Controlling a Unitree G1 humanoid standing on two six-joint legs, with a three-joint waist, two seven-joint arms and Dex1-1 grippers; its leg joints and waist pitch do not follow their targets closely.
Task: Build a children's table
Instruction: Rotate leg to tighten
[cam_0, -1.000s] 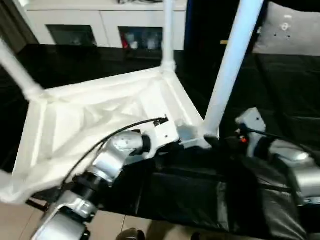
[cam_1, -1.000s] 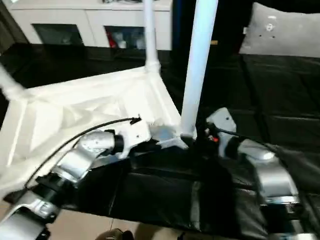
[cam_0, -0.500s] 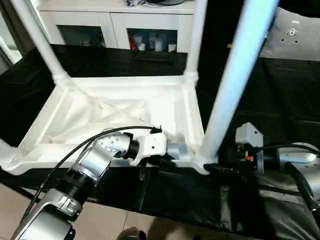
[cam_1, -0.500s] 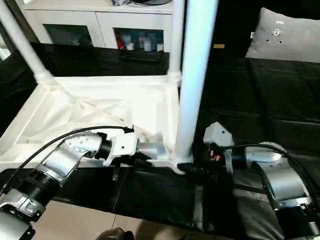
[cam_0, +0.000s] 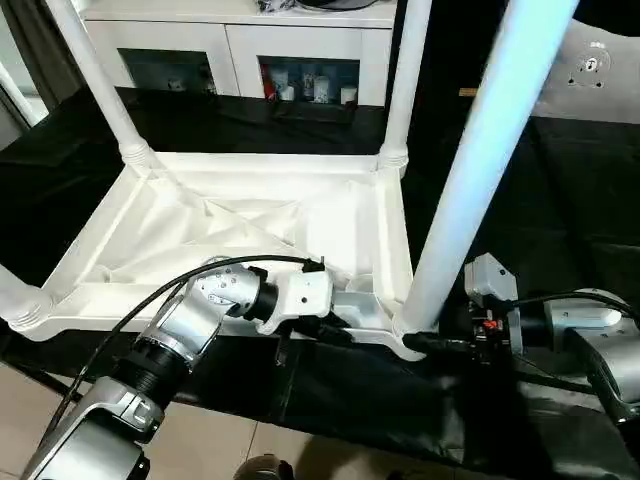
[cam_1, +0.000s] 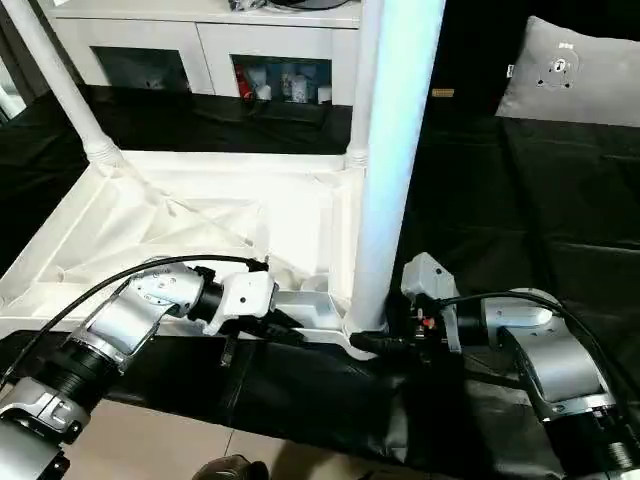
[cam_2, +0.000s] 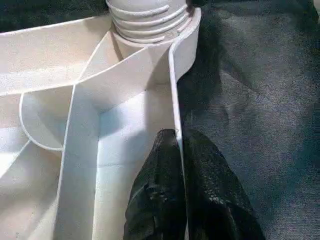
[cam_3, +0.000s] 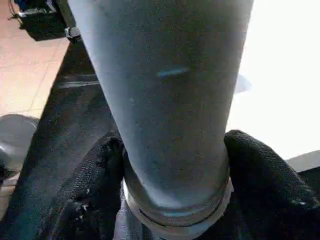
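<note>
We see no readable brand, label or writing on any surface. At far left, a white tapered tube leg (cam_0: 98, 82) rises from the far-left corner of the small all-white plastic children's table (cam_0: 240, 235), which lies upside down on the large black-covered worktable (cam_0: 560, 250), ribbed underside up. A further leg's socket end (cam_0: 20, 305) shows at the near-left corner.

Moving right, our left silver forearm (cam_0: 185, 330), trailing a black cable (cam_0: 150, 300), reaches to the table's near rim. The left gripper (cam_2: 177, 150) has its two black fingers pressed together on the thin white rim wall (cam_2: 175, 90), one finger inside and one outside, just short of the ribbed corner socket (cam_2: 150, 20).

Next, a far leg (cam_0: 400, 90) stands at the far-right corner, in front of a white cabinet (cam_0: 230, 40) with glass doors. The near-right leg (cam_0: 480, 170) stands upright in its socket and crosses much of the head views, blocking part of the worktable behind.

The right gripper (cam_3: 172, 165) has one black finger (cam_3: 85, 195) on either side of this leg's base, both touching it just above the collar.

At far right lie our right forearm (cam_0: 590, 335) and a grey cushion (cam_1: 575, 70) on the black cover.
</note>
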